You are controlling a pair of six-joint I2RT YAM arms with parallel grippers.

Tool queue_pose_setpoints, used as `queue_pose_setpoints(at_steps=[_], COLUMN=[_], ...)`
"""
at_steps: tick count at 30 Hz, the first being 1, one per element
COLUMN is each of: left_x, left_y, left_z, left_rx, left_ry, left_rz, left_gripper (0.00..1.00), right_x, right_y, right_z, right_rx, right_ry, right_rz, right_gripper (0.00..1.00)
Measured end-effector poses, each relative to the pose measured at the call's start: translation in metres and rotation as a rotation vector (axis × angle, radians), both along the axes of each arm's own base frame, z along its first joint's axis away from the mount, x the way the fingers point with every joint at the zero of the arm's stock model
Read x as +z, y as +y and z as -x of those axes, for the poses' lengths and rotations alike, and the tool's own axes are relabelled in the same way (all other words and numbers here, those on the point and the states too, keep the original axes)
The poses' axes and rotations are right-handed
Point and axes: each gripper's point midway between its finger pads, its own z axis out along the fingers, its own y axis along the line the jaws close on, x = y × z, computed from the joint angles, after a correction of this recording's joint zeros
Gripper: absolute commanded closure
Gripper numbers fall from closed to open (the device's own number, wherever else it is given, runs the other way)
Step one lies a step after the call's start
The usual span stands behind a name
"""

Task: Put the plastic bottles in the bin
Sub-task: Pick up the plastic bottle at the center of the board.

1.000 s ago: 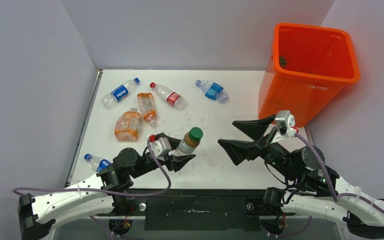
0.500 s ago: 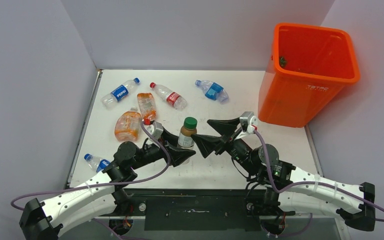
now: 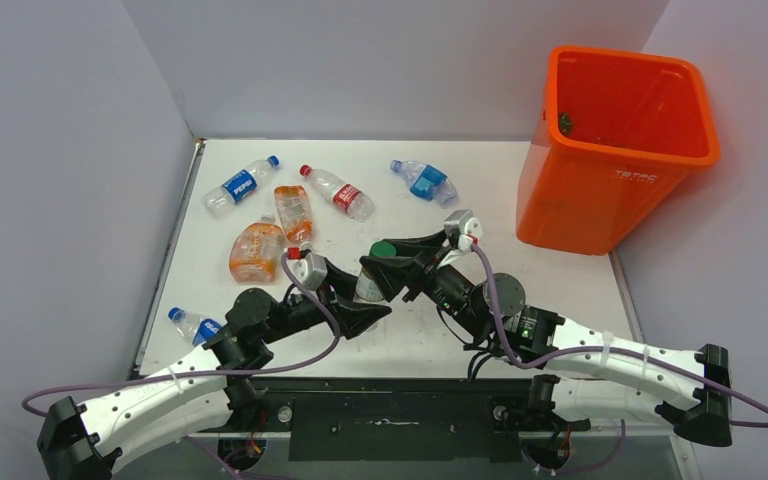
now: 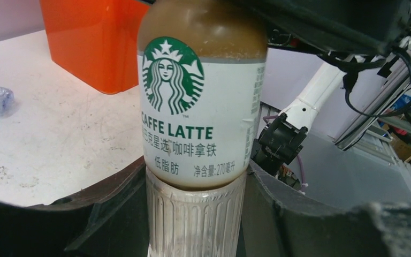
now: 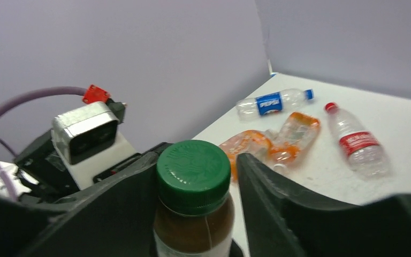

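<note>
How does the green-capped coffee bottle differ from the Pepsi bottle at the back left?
The coffee bottle is held upright in the left end effector; the Pepsi bottle lies on its side. The coffee bottle has a green cap and a brown upper part; the Pepsi bottle has a blue cap and looks clear. Both are outside the bin.

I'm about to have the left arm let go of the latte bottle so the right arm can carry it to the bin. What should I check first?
1. Left gripper clamped on the ribbed base of the latte bottle: ok.
2. Bottle upright: ok.
3. Right gripper has its jaws on either side of the green cap: ok.
4. Right jaws firmly closed on the cap: cannot tell; one side looks slightly apart in the right wrist view.
5. Bin upright with its mouth open: ok.
</note>
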Motion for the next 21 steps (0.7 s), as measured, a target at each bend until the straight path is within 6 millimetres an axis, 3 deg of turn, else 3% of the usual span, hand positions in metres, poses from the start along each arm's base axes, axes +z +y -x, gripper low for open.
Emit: queue_pose_setpoints(at_steps=[2, 3, 4, 8, 12, 15, 18, 21], left_x=[-0.002, -0.003, -0.003, -0.002, 0.009, 0.019, 0.027, 0.032], left_y=[-0.001, -0.001, -0.001, 0.001, 0.004, 0.011, 0.018, 0.024], left_z=[0.000, 0.000, 0.001, 0.001, 0.011, 0.014, 0.014, 0.012], left_rx=[0.003, 0.007, 0.007, 0.023, 0.025, 0.058, 0.105, 0.154], left_ry=[-0.008, -0.008, -0.011, -0.043, -0.113, -0.159, -0.194, -0.220], left_rz=[-0.009, -0.012, -0.014, -0.023, -0.009, 0.011, 0.024, 0.026], left_gripper=[0.75, 0.71, 0.61, 0.01, 0.04, 0.04, 0.04, 0.04], right_x=[0.002, 0.002, 0.002, 0.002, -0.010, -0.007, 0.020, 0.075], right_y=[0.007, 0.009, 0.010, 0.013, 0.012, 0.004, -0.015, -0.044], right_z=[0.002, 0.003, 0.003, 0.005, 0.006, 0.003, -0.005, -0.012], right_rx=[0.022, 0.030, 0.034, 0.057, 0.059, 0.029, -0.046, -0.152], right_ry=[0.006, 0.006, 0.006, 0.008, 0.028, 0.025, -0.013, -0.083], right_rz=[0.002, 0.006, 0.008, 0.028, 0.119, 0.202, 0.253, 0.235], right_gripper=[0.72, 0.86, 0.94, 0.95, 0.95, 0.95, 0.95, 0.95])
